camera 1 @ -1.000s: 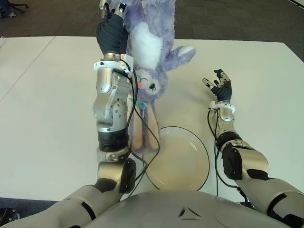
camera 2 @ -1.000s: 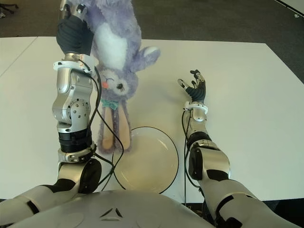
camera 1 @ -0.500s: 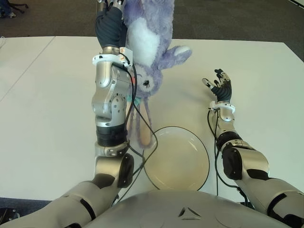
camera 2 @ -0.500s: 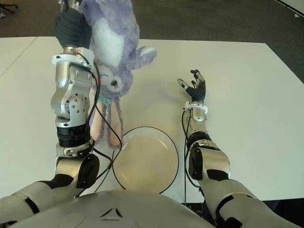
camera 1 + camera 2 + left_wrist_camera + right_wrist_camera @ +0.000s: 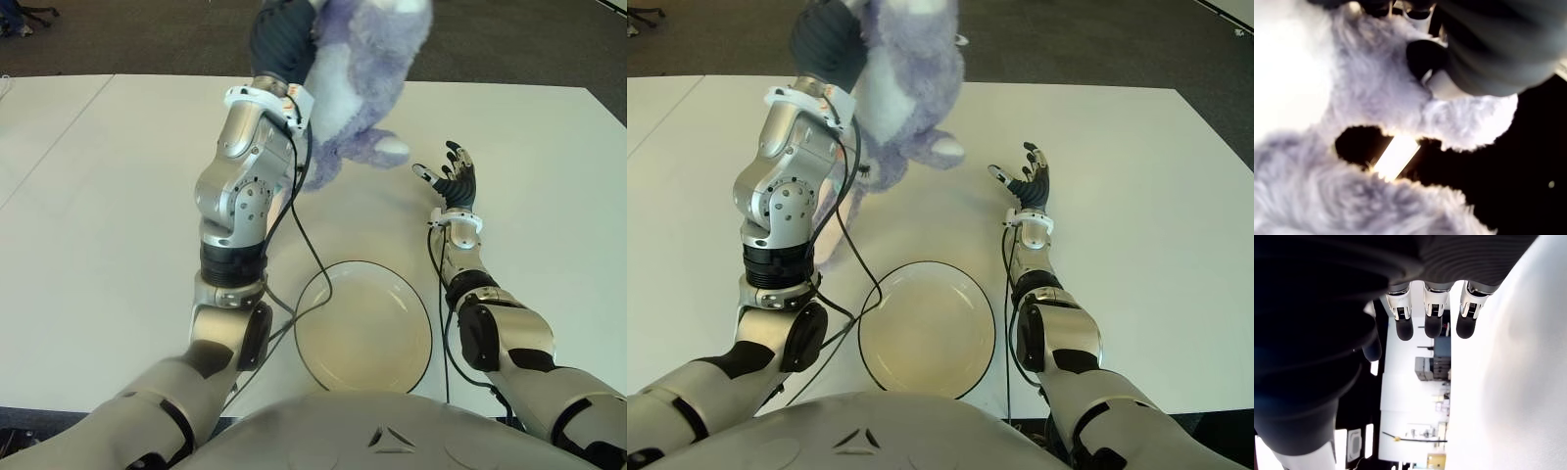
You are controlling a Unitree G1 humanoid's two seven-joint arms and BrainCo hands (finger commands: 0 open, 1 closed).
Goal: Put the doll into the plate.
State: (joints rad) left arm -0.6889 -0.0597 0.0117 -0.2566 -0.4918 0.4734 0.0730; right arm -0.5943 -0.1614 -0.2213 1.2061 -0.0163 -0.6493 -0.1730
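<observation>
Empty plate [image 5: 363,329] sits nearest on the white table [image 5: 98,196]. Right hand [image 5: 453,180] is beyond it to the right, fingers spread, holding nothing. Left arm is raised, left hand [image 5: 282,34] clutching the purple doll [image 5: 364,88] in the air, beyond the plate.

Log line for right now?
left hand: gripping purple plush bunny aloft | plate: empty | right hand: open, idle beside plate
</observation>
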